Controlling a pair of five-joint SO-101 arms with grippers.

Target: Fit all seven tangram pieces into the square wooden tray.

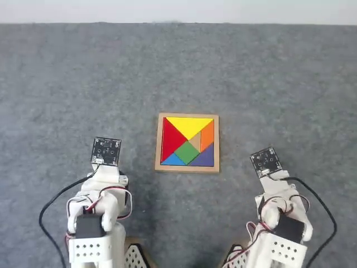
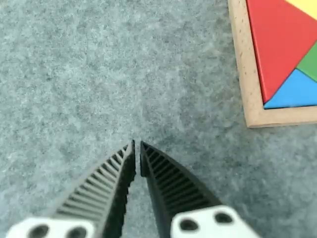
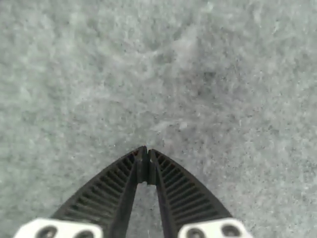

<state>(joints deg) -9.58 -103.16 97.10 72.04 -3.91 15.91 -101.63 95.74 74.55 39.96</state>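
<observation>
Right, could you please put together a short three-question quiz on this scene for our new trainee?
1. True or false: the left gripper holds a tangram piece.
2. Where does the large yellow triangle lie in the square wooden tray? A) along the edge farthest from the arms B) along the edge nearest the arms C) in the corner nearest the left arm
3. Fill in: the right gripper is ____ (open or shut).

Key
1. False: it is shut on nothing, over the grey felt mat.
2. A.
3. Shut.
</observation>
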